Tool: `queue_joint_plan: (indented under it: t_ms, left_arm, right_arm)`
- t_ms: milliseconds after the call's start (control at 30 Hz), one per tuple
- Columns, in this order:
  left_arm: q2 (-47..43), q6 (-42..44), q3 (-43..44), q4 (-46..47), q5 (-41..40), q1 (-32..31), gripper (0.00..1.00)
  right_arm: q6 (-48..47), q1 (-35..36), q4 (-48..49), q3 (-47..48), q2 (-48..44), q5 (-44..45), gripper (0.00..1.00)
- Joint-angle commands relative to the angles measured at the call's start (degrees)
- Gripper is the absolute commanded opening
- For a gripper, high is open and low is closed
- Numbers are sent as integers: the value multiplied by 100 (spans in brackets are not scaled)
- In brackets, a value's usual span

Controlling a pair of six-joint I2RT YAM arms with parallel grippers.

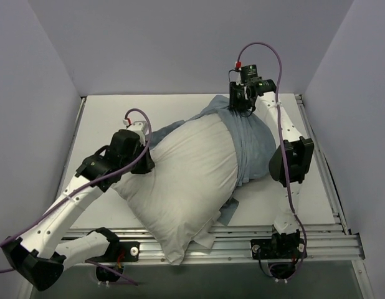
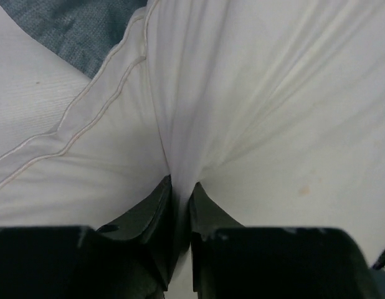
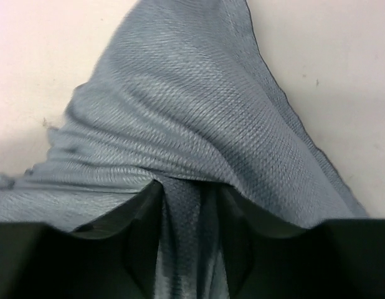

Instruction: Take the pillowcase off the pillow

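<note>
The white pillow [image 1: 186, 180] lies diagonally across the table, most of it bare, its near corner over the front rail. The blue-grey pillowcase [image 1: 251, 149] is bunched over its far right end. My left gripper [image 1: 147, 163] is at the pillow's left side. In the left wrist view that gripper [image 2: 181, 190] is shut on a fold of the pillow [image 2: 273, 93], with a bit of pillowcase [image 2: 74, 31] at the top left. My right gripper [image 1: 242, 106] is at the pillowcase's far tip. In the right wrist view this gripper [image 3: 187, 193] is shut on a bunch of the pillowcase [image 3: 180, 93].
The white table [image 1: 105, 124] is enclosed by grey walls at the left, back and right. A metal rail [image 1: 242, 240] runs along the near edge by both arm bases. The right arm's elbow [image 1: 292, 161] is raised in the air.
</note>
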Motion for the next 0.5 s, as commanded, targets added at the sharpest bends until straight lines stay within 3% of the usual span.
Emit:
queue_joint_plan:
  t_ms: [0, 100, 167, 200, 267, 300, 400, 467]
  left_arm:
    - [527, 438, 526, -45, -669, 122, 23]
    - [1134, 973, 1474, 115, -459, 113, 47]
    - [1381, 1158, 2097, 141, -345, -44, 61]
    - [1442, 1246, 2275, 141, -388, -167, 73]
    - [1583, 1475, 2757, 106, -659, -570, 84]
    - [1627, 1571, 2890, 89, -1000, -1138, 91]
    - [1899, 1888, 3207, 71, -1389, -2290, 100]
    - [2180, 2169, 3234, 123, -1845, -2820, 96]
  right_arm:
    - [-283, -74, 891, 5, -912, 256, 40]
    - [-258, 84, 952, -293, -1535, 273, 62]
    - [-161, 76, 1127, -652, -1940, 352, 69]
    - [-117, 76, 1216, -1133, -2403, 396, 76]
    - [102, 67, 1400, -1671, -2872, 510, 83]
    - [181, 50, 1462, -2265, -3361, 510, 86]
    - [454, -47, 1585, -3365, -4217, 510, 91]
    - [560, -82, 1586, -3781, -4716, 510, 93]
